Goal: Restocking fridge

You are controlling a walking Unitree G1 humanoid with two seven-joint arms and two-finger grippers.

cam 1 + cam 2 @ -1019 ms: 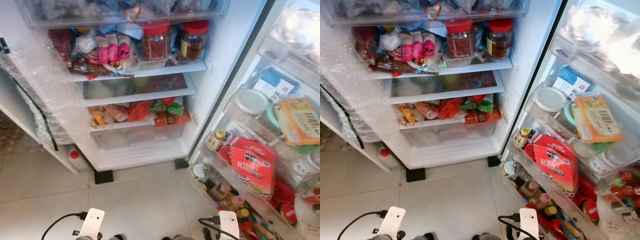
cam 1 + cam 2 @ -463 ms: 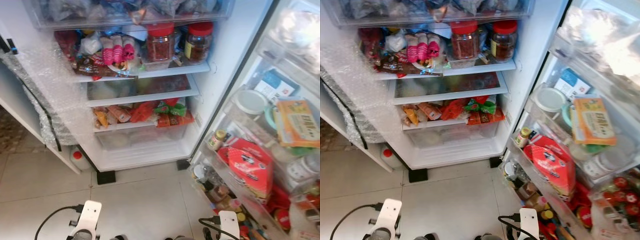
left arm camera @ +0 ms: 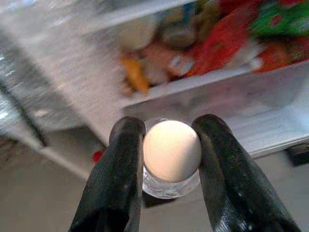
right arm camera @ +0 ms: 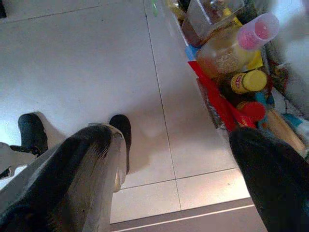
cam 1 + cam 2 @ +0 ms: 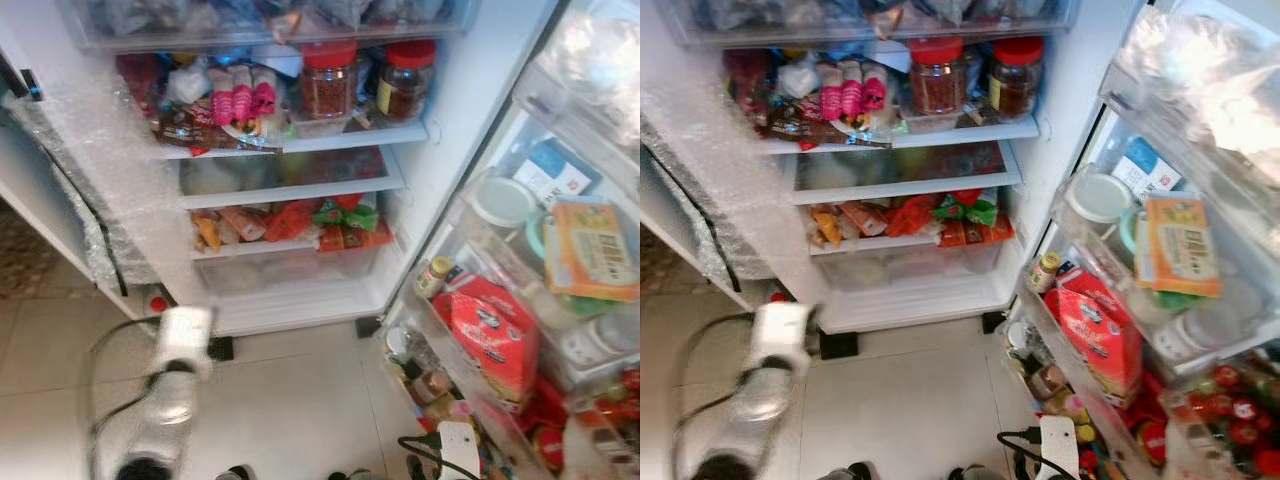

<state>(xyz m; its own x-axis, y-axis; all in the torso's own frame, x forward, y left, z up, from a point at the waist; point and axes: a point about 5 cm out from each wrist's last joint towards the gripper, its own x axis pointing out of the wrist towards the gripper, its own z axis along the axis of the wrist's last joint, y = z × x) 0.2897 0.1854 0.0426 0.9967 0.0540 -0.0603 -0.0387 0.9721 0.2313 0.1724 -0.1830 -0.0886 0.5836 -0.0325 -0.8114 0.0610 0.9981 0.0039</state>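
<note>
A small glass jar with a cream lid [image 3: 171, 152] sits between the black fingers of my left gripper [image 3: 170, 131], which is shut on it. In the left wrist view it points at the lower shelves of the open fridge [image 5: 300, 190]. My left arm [image 5: 172, 375] shows as a raised blur in front of the fridge's lower left corner. My right gripper [image 4: 174, 135] hangs open above the floor tiles beside the door's bottom bin, and its wrist [image 5: 457, 445] shows at the bottom edge.
Packets crowd the fridge shelves, and two red-lidded jars [image 5: 328, 80] stand on the upper one. The open door [image 5: 560, 300] on the right holds a red carton [image 5: 495, 340], an orange box [image 5: 590, 250] and bottles. Bubble wrap [image 5: 90, 170] covers the left wall. A red-capped bottle [image 5: 157, 303] stands on the floor.
My left arm has risen from the bottom edge of the view towards the fridge and is blurred with motion. The right arm stays low. The camera has shifted slightly.
</note>
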